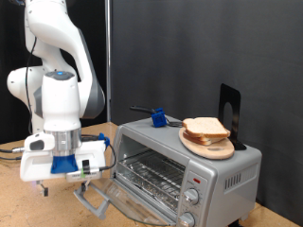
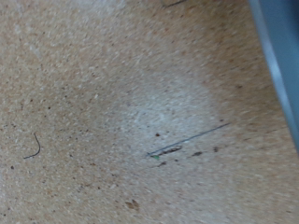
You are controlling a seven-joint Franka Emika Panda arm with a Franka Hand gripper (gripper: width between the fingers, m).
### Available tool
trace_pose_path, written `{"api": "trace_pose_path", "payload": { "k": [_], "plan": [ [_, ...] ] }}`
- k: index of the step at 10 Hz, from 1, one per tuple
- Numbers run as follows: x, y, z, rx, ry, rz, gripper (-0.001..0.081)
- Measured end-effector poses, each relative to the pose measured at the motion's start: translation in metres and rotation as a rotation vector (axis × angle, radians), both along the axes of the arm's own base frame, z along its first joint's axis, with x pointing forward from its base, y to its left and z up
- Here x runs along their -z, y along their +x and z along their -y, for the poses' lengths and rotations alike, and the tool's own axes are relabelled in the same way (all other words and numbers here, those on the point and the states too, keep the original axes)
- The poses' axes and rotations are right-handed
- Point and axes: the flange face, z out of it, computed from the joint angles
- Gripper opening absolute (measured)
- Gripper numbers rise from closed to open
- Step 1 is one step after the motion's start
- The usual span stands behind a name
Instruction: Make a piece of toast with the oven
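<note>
Gripper (image 1: 59, 170) low over table (image 1: 19, 203) near front-left edge, beside oven (image 1: 180, 161) door; jaws open; toast (image 1: 206, 129) atop oven; door collision risk

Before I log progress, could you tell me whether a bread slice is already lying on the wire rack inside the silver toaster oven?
No: the silver toaster oven's wire rack is bare, and the pale bread slices lie on the round wooden board atop it.

Lab: robot arm (image 1: 59, 71), black backdrop (image 1: 189, 47)
</note>
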Motion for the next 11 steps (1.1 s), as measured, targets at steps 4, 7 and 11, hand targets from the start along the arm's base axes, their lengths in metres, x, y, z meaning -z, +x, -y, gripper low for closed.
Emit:
{"api": "trace_pose_path", "payload": {
  "k": [4,7,11],
  "plan": [
    [0.044,0.006,0.011,0.03,-0.032,-0.027,0.0806],
    [0.069,0.015,0.011,0.047,-0.037,-0.023,0.0806],
    [0.063,0.022,-0.011,-0.049,-0.027,-0.004,0.0806]
  ]
}}
